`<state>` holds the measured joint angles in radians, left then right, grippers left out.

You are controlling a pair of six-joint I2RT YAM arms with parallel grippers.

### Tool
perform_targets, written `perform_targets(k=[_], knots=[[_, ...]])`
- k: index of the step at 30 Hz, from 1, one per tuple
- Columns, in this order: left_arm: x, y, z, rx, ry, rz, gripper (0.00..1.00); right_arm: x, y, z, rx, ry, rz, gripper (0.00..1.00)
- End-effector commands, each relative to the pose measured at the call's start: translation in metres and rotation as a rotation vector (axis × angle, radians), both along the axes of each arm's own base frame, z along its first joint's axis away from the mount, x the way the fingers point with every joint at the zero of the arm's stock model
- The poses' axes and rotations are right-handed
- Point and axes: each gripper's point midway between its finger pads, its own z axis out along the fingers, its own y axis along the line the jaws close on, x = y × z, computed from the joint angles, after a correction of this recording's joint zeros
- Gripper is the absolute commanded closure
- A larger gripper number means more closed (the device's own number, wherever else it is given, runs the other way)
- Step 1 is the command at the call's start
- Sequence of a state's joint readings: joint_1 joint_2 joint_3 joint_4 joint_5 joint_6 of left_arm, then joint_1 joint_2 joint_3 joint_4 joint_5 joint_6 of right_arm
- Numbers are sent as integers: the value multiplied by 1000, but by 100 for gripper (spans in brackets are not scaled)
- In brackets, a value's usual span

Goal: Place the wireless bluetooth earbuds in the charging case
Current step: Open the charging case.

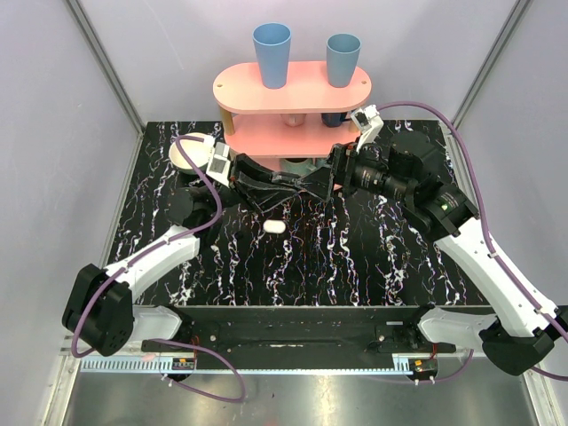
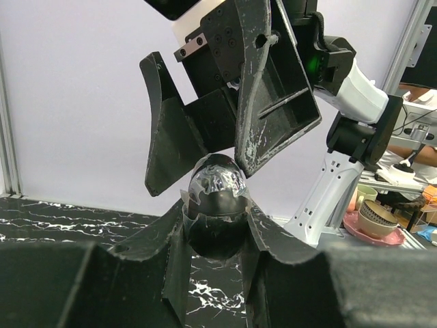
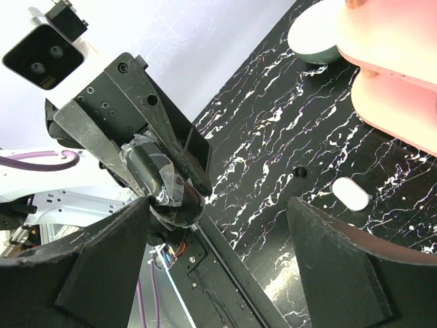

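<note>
The charging case (image 1: 274, 227), a small white pill shape, lies flat on the black marble table (image 1: 373, 266) just in front of both grippers; the right wrist view shows the case (image 3: 350, 194) on the table. My left gripper (image 2: 217, 205) is shut on a black egg-shaped thing wrapped in clear tape (image 2: 217, 195), held above the table. My right gripper (image 3: 218, 205) stands open, its fingers straddling that thing (image 3: 167, 181) from the other side, one finger close against it. In the top view the two grippers (image 1: 302, 188) (image 1: 325, 182) meet tip to tip. The earbuds are out of view.
A pink two-tier stand (image 1: 293, 98) at the back carries two blue cups (image 1: 271, 53) (image 1: 343, 58), with a dark cup on its lower shelf. A cream bowl (image 1: 188, 153) sits back left beside the left arm. Purple cables loop over both arms.
</note>
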<state>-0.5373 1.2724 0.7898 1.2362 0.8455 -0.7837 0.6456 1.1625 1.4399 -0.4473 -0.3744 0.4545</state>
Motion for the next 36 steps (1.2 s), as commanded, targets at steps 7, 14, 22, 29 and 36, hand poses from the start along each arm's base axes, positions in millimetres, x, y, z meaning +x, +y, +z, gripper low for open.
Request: perform_targets(k=[7,14,22,29,36], knots=[[-38,9,38,-68,-182,-84,100,12,-4,14,28,-37,-74,14],[-44,10,42,-72,-198,-99,100,15,-5,10,23,-27,-95,14],[-39,10,42,-85,-183,-82,100,4,2,13,31,-31,-18,15],[-44,11,47,-90,-208,-91,100,14,-2,6,13,-14,-78,15],[-49,12,46,-82,-219,-109,100,21,-5,10,28,-21,-122,13]])
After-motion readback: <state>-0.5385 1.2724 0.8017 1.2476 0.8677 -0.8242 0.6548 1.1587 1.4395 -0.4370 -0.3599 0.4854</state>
